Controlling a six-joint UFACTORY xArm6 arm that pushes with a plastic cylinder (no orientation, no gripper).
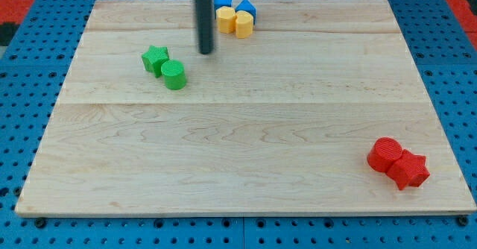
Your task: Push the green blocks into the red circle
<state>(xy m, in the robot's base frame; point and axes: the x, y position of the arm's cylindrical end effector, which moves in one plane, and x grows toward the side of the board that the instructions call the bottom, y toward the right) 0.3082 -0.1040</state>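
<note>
Board (246,130): pale wood in wide planks with visible grain, filling most of the frame and resting on a blue pegboard (30,10) dotted with holes.

Rod (203,18): dark, smooth and straight, entering from the top edge left of centre. My tip (206,53) rests on the board in the upper left, up and to the right of the green pair and apart from it, down and to the left of the yellow and blue cluster. I have no jaws to report; the rod holds nothing.

Red circle (384,154) and red star (409,170): ribbed, matte pieces touching each other at the lower right.

Green star (155,58) and green cylinder (174,74): ribbed sides, touching each other in the upper left, well apart from the red pair.

Yellow blocks (234,19): two faceted pieces side by side at the top centre, with two blue blocks (235,3) just behind them at the board's top edge; exact shapes I cannot tell.
</note>
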